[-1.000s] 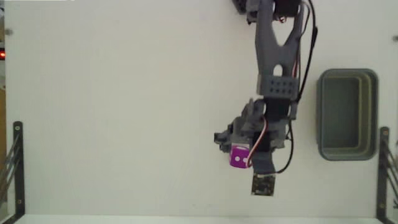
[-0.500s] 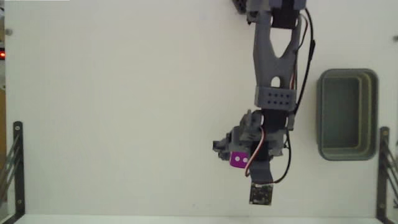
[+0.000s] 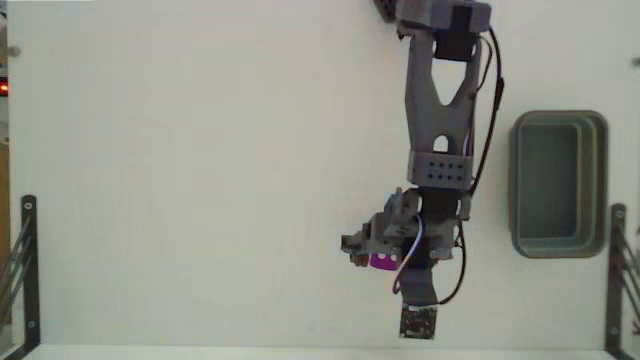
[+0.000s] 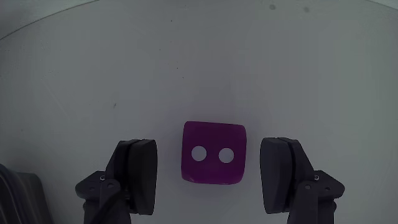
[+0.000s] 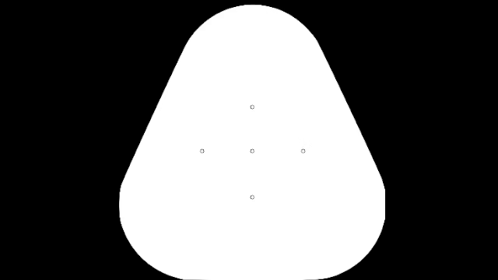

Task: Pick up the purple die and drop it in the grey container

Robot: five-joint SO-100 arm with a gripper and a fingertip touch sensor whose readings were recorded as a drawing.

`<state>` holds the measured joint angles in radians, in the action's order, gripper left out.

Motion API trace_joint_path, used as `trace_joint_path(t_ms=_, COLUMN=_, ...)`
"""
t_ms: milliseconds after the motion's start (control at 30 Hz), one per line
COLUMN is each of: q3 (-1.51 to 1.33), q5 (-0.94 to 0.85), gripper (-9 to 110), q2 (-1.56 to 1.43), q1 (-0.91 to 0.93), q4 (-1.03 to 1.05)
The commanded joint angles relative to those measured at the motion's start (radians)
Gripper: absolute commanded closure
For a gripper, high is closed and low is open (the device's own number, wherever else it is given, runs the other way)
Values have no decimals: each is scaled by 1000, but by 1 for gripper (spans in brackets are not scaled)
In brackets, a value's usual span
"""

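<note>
Between my spread fingers (image 4: 135, 174) sits the purple die (image 4: 213, 153), untouched; small, hard and probably slick, so I'd squeeze its flat sides squarely.

We see fixed view overexposed, bench (image 3: 200, 180) washed white, arm shadow faint. Wrist view dimmer, grey, soft; corners above purple die (image 4: 214, 153) darken, curve.

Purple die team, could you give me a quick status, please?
Gripper open, fingers either side of purple die, not touching. Grey container empty, off to the right in fixed view. Nothing between.
</note>
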<state>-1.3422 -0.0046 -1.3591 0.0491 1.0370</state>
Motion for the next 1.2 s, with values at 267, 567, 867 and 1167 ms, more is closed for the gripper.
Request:
trace_joint_path(t_ms=267, q3=35, q5=5, gripper=-9, q2=-33, q1=6, q4=-2)
trace_joint_path(t_ms=567, q3=35, q5=5, gripper=-9, q2=-33, q1=6, q4=-2)
trace_joint_path(t_ms=867, q3=14, q5=5, gripper=-9, q2=-36, q1=6, q4=-21)
trace_joint_path(t_ms=1167, q3=-20, q5=5, gripper=-9, q2=-38, q1=6, q4=-53)
